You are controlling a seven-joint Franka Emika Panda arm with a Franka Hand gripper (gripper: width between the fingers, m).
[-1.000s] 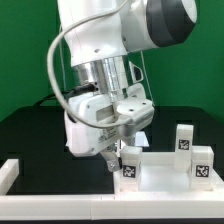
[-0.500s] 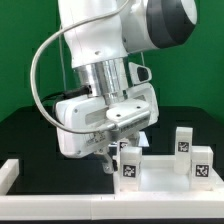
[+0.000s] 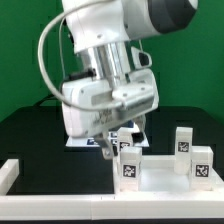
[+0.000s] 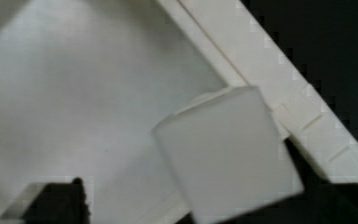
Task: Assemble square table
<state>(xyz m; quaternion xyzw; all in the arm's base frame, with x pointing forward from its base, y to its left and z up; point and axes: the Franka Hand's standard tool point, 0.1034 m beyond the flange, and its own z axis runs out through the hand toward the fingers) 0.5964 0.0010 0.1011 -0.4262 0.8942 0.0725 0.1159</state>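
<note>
The square table's white panel [image 3: 160,172] lies underside up at the exterior view's lower right. Four white block legs with marker tags stand on it: a near one [image 3: 128,165], one just behind it, a far one [image 3: 183,140] and a right one [image 3: 202,165]. My gripper [image 3: 118,148] hangs just above the near leg, beside its top. In the wrist view the leg [image 4: 229,160] stands on the recessed panel [image 4: 69,100] next to the rim [image 4: 274,70]. It sits between the dark fingertips [image 4: 51,200], with a gap on one side. The gripper [image 4: 202,205] looks open.
The marker board [image 3: 78,141] lies flat behind the arm on the black table. A long white bar [image 3: 12,172] edges the table's front and the exterior view's left. The arm's bulk hides the middle of the table.
The wrist has turned over the near leg, and the arm's body has risen a little. The panel and the legs stay in place.
</note>
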